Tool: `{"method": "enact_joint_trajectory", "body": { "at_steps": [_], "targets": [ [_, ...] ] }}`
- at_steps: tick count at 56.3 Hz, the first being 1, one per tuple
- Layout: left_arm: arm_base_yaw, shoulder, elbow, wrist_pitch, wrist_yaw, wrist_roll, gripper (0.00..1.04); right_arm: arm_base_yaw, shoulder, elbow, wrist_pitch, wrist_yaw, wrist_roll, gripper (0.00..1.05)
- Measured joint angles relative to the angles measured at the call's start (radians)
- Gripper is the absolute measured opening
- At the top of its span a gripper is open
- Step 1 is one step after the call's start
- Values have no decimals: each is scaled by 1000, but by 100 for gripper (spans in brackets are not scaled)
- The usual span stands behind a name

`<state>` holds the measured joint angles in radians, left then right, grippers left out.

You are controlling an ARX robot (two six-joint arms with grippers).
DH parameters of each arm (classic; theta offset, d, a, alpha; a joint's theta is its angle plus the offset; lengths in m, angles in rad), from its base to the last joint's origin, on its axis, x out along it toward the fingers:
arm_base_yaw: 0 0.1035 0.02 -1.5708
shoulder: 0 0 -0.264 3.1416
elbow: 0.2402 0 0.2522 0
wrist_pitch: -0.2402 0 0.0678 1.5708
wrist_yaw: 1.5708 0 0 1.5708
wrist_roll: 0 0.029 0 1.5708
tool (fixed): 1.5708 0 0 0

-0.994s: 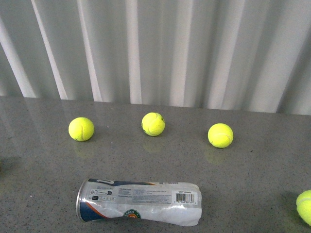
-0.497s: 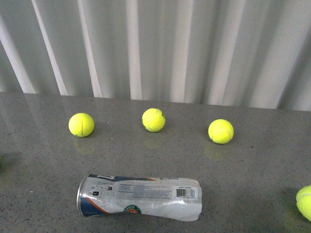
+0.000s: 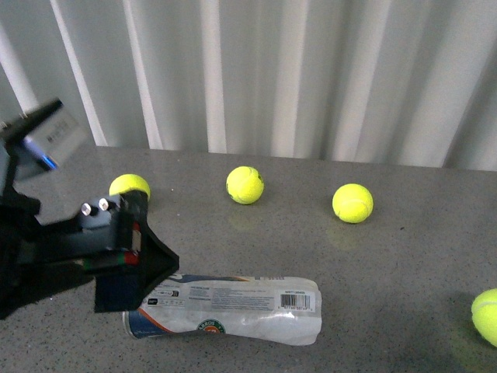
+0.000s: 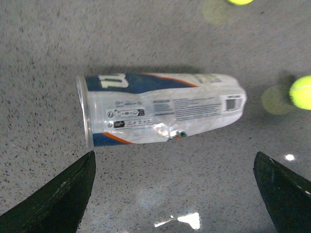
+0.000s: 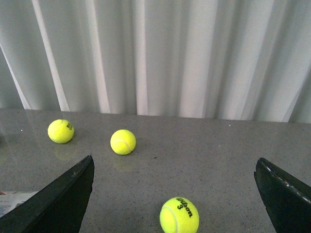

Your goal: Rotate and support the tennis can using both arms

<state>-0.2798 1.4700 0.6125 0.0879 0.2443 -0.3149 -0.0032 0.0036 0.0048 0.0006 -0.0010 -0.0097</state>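
Front view: the tennis can [image 3: 233,315] lies on its side at the near edge of the grey table [image 3: 419,264], with its metal rim toward your left and its crumpled end toward your right.
Left gripper: the left gripper [image 4: 173,160] hangs over the can with its fingers spread wide. Nothing is between them and they are not touching the plastic.
Right gripper: the right gripper [image 5: 173,159] also has its fingers spread. It faces the curtain [image 5: 194,53], well apart from the can, and the arm is absent from the front view.
Done: nothing yet, by my reading. The can is neither gripped nor turned.
Left to do: bring both arms to the can, close on it, then rotate it while supporting it.
Around: three tennis balls sit in a row behind the can. The leftmost ball [image 3: 130,186] is partly hidden by your left arm, followed by the middle ball [image 3: 245,185] and the right ball [image 3: 352,203].
In the way: the stray ball [image 3: 488,317] near the right edge is probably the one just ahead of your right gripper. Steer around it.
Note: the can's dented wall may give under a hard squeeze.
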Motion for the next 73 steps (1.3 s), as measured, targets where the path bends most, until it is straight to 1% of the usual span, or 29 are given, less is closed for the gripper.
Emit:
{"method": "enact_joint_trajectory", "body": {
  "at_steps": [5,14,27,34,38,46,53,57,65,67,73],
  "targets": [
    [14,117,8,53,-29,-24,98,0,0,0,0,0,0,97],
    [42,220,43,138,-92,-42,98,0,0,0,0,0,0,97],
    [52,299,61,182,-76,-101,98,0,0,0,0,0,0,97],
    [43,333,64,216,-43,-154,98,0,0,0,0,0,0,97],
    [34,356,65,241,7,-211,98,0,0,0,0,0,0,97],
    [28,399,65,272,68,-314,98,0,0,0,0,0,0,97],
    [29,427,60,355,115,-399,98,0,0,0,0,0,0,97],
    [29,441,51,412,120,-465,98,0,0,0,0,0,0,97],
    [31,460,43,457,123,-533,98,0,0,0,0,0,0,97],
    [31,463,41,465,122,-545,94,0,0,0,0,0,0,97],
    [35,476,32,508,121,-590,75,0,0,0,0,0,0,97]
  ]
}}
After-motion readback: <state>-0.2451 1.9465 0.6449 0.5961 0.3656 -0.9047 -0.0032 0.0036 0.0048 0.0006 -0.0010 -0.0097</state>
